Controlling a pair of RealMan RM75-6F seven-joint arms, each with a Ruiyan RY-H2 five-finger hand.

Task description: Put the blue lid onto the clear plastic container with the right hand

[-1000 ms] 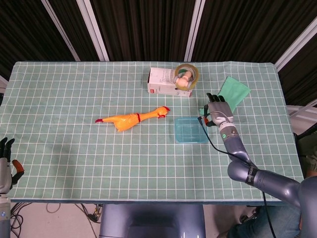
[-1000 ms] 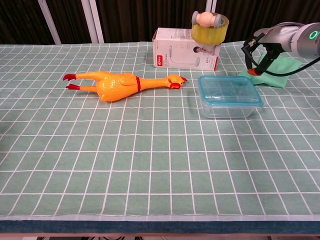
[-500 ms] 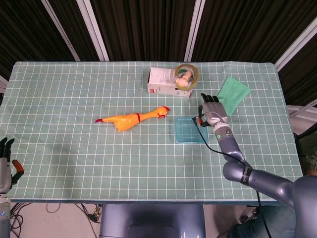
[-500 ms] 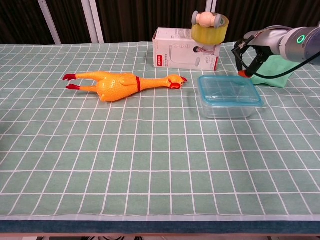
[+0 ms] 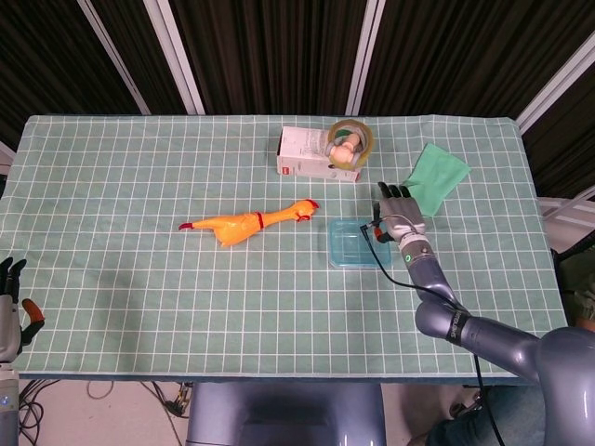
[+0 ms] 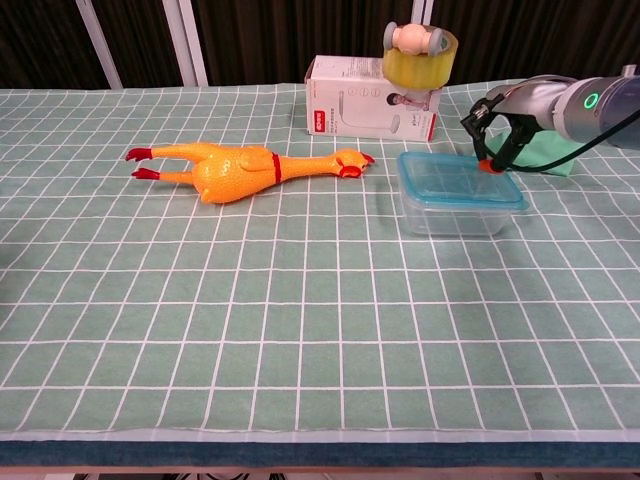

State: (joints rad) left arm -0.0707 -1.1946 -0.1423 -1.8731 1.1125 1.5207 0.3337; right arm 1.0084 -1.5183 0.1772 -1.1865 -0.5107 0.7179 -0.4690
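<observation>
Since a second ago the right hand (image 6: 500, 125) has slid in from beside the green cloth (image 5: 438, 176) and now hangs at the far right corner of the blue lid (image 6: 459, 180); its dark fingers (image 6: 486, 152) curl downward and an orange-tipped one touches the lid's rim there. Nothing is grasped in them. Behind it, the grey metal forearm carries a green light and a black cable loops off the wrist.

That lid is a flat, translucent blue rectangle with rounded corners and a raised border, and it sits on the clear plastic container (image 6: 455, 218), a shallow see-through tub with glossy walls. Both stand right of centre on the tabletop (image 5: 139, 232), which is covered in pale green fabric ruled with a white grid.

Just behind the container lies a white carton (image 6: 372, 110) with a roll of yellowish tape (image 6: 419, 55) on it, a small pale figure sitting in the roll. To the left rests a rubber chicken (image 6: 245, 167), orange with red feet and beak. Wide open grid lies in front of the tub and chicken.

Low at the near left edge, the left hand (image 5: 13, 302) hangs off the tabletop, fingers loosely apart and holding nothing
</observation>
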